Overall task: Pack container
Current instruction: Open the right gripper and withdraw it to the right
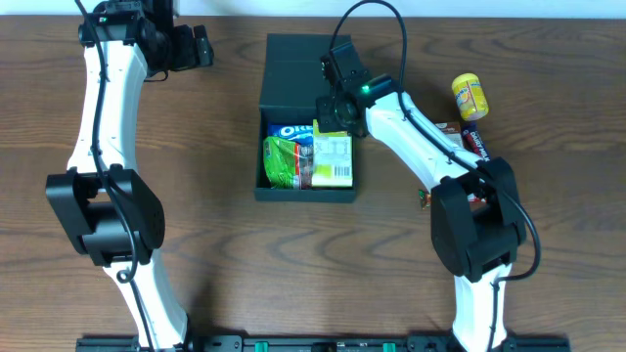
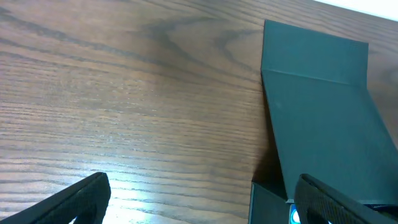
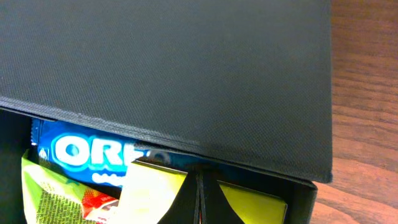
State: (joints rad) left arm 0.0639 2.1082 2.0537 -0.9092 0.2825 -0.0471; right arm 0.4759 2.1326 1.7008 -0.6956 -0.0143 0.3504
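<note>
White letters "ORE", the start of the Oreo brand name, stand on a blue packet (image 3: pixel 81 152) inside the container (image 3: pixel 186 62), at the lower left of the right wrist view. A pale yellow packet (image 3: pixel 155 186) covers the rest. Print on the green bag (image 1: pixel 281 161) and yellow can (image 1: pixel 470 96) is too small to read.

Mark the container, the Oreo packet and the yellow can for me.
container (image 1: pixel 298 64): overhead view, on its flap lid.
Oreo packet (image 3: pixel 93 155): right wrist view, on its printed blue front.
yellow can (image 1: pixel 470 97): overhead view, on its side wall.
</note>
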